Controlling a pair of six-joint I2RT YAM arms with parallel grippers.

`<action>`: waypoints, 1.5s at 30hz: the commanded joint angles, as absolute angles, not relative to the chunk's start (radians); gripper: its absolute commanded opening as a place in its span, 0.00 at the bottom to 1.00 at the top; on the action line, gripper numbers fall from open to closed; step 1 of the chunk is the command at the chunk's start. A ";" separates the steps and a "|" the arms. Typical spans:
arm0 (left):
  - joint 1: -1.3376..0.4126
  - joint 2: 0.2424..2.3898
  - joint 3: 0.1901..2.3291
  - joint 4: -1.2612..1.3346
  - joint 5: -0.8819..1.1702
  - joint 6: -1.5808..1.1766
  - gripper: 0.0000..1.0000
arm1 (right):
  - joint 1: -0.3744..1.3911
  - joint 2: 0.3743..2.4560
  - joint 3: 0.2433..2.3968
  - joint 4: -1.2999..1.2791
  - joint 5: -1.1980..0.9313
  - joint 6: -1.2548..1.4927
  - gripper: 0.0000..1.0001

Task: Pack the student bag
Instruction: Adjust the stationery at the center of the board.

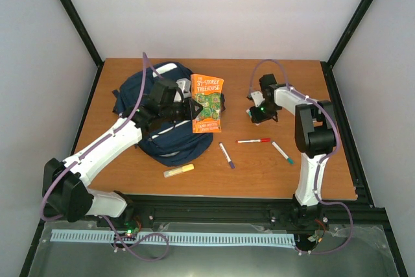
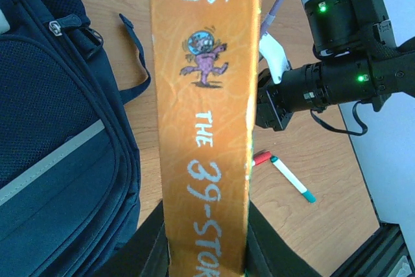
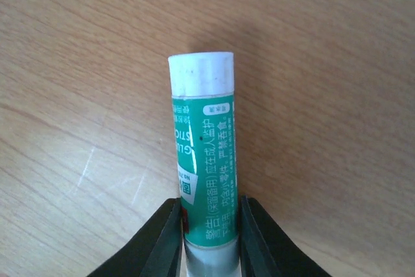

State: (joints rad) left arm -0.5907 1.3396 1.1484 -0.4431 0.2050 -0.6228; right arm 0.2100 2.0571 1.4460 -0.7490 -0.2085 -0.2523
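The student bag (image 1: 162,118), a large navy backpack, lies at the table's back left; its fabric fills the left of the left wrist view (image 2: 58,160). My left gripper (image 1: 188,109) (image 2: 206,251) is shut on an orange book (image 1: 207,103), held just right of the bag with the spine (image 2: 204,115) facing the wrist camera. Low over the table to the right, my right gripper (image 1: 256,113) (image 3: 209,238) has both jaws pressed against a green glue stick (image 3: 204,154) with a white cap.
Loose on the wood in front lie a red marker (image 1: 254,141), a teal marker (image 1: 283,152) (image 2: 292,178), a purple marker (image 1: 226,156) and a yellow highlighter (image 1: 178,171). The right arm (image 2: 337,82) stands close to the book's right side.
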 commanded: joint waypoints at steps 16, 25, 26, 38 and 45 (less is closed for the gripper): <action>-0.586 1.314 1.155 -0.373 0.222 -0.601 0.01 | 0.211 2.048 1.428 -0.827 -0.188 -0.090 0.40; -0.586 1.319 1.155 -0.369 0.227 -0.600 0.01 | 0.211 2.043 1.441 -0.833 -0.205 -0.096 0.41; -0.586 1.318 1.154 -0.371 0.227 -0.600 0.01 | 0.211 2.039 1.443 -0.834 -0.205 -0.097 0.42; -0.586 1.320 1.158 -0.370 0.230 -0.598 0.01 | 0.199 1.963 1.471 -0.847 -0.184 -0.102 0.51; -0.586 1.310 1.155 -0.370 0.232 -0.597 0.01 | 0.187 1.932 1.482 -0.851 -0.201 -0.107 0.51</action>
State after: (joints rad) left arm -0.5903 1.3396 1.1320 -0.4427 0.2138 -0.6212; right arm 0.1982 1.9865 1.4601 -0.8383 -0.1974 -0.1070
